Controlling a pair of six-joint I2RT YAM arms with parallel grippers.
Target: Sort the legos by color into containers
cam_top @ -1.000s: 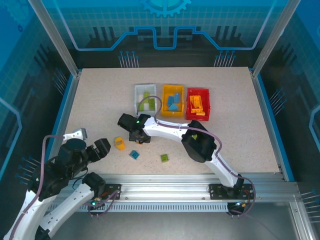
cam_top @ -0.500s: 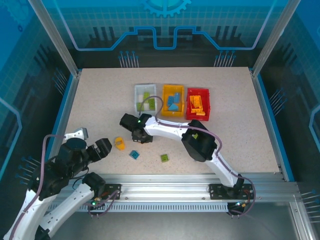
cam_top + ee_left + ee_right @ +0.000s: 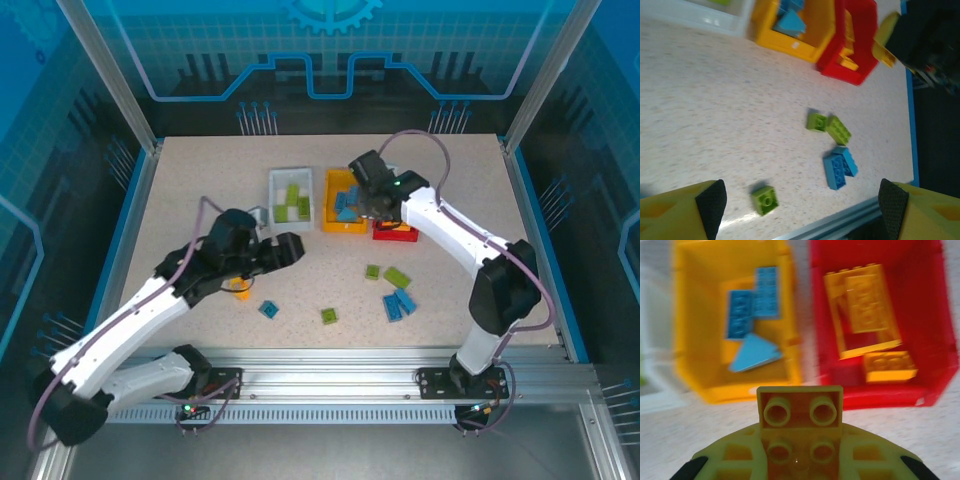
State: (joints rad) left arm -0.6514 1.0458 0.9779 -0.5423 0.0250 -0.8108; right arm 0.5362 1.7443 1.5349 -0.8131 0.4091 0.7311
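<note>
Right gripper is clamped on an orange-yellow brick, studs up between its fingers. It hangs just short of the near rim of the red bin, toward that bin's left corner. The step in hand looks like the delivery of this brick. The red bin already holds other orange-yellow pieces. The yellow bin, just beside the red bin on its left, holds blue ones. The white bin, further left of the red bin, holds green ones. So the held brick belongs in the red bin.

As I judge it, the next move calls for carrying the brick farther on and a little right, until it is clear of the rim and over the red bin's opening. The jaws can then part. Released where it hangs, the brick could catch the rim or fall in the gap beside the yellow bin.

From its base on the near side of the red bin, the right arm rises to an elbow off the bin's right. Its forearm then sweeps back left, with the wrist tipped down over the bin's front.

Left gripper hovers with its jaws wide apart and holding nothing, left of the red bin and nearer the robot. Green and blue bricks lie unsorted on the table, on the near side of the red bin.
</note>
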